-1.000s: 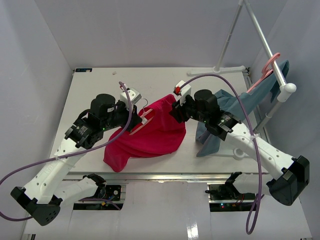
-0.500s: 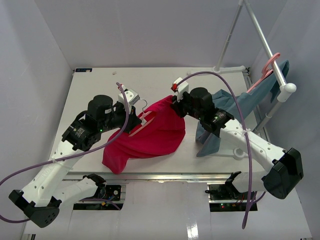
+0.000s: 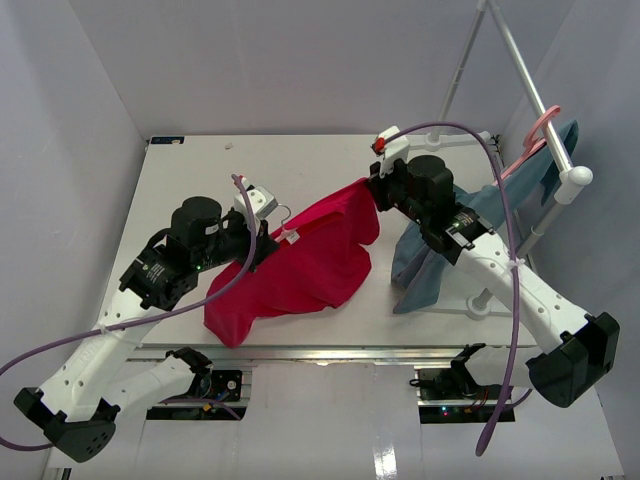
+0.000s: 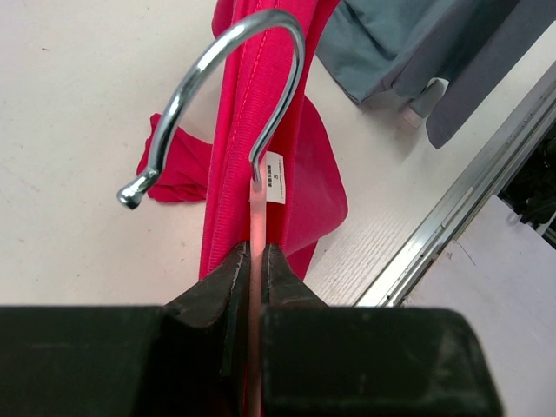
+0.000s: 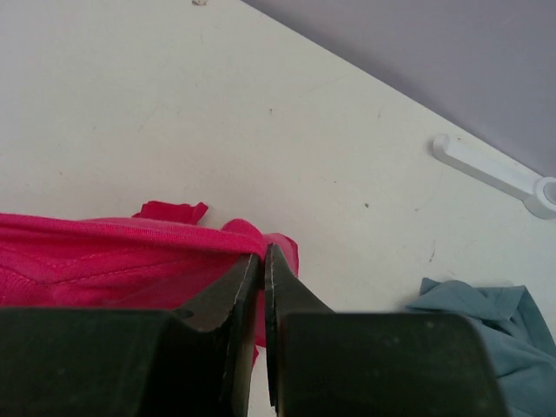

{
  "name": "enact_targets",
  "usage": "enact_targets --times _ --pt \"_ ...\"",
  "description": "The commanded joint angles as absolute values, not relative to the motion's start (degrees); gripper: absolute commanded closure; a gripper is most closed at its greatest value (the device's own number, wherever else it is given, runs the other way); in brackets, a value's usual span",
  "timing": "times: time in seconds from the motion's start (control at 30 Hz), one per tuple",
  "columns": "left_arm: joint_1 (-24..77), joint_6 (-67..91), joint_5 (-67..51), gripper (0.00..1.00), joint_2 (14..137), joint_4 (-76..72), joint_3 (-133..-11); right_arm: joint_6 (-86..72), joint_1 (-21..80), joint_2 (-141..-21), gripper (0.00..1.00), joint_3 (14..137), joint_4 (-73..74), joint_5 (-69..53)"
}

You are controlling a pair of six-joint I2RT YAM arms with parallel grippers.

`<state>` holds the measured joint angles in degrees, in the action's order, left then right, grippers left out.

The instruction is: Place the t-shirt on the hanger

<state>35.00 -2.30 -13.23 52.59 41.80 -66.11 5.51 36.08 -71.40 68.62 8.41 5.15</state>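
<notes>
The crimson t-shirt (image 3: 310, 260) hangs stretched between my two grippers above the table, its lower part draping down to the front left. My left gripper (image 3: 268, 238) is shut on the pale-pink hanger (image 4: 257, 221) at its neck, just below the metal hook (image 4: 217, 78); the hanger's arms are hidden inside the shirt (image 4: 243, 156), whose white label (image 4: 275, 176) shows beside the neck. My right gripper (image 3: 375, 190) is shut on the shirt's edge (image 5: 156, 248) and holds it up at the right.
A blue-grey garment (image 3: 450, 235) hangs on another pink hanger (image 3: 535, 135) from the silver rack pole (image 3: 525, 70) at the right, close behind my right arm. The rack's white foot (image 5: 486, 165) lies on the table. The table's front edge (image 4: 452, 217) is near.
My right gripper has moved up and to the right with the shirt's edge, stretching the fabric out. My left gripper with the hanger has shifted slightly.
</notes>
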Motion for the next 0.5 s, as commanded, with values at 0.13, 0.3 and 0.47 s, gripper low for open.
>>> enact_targets --times 0.13,0.3,0.47 --pt "34.9 -4.0 -12.2 1.0 50.8 42.9 -67.3 5.4 33.6 -73.1 0.92 76.4 12.1 3.1" --pt "34.9 -4.8 -14.9 1.0 50.1 42.6 -66.7 5.4 33.0 -76.5 0.92 77.8 14.9 1.3" --pt "34.9 -5.3 -16.3 1.0 49.8 42.3 -66.6 4.7 31.6 -78.9 0.85 79.7 19.4 0.5"
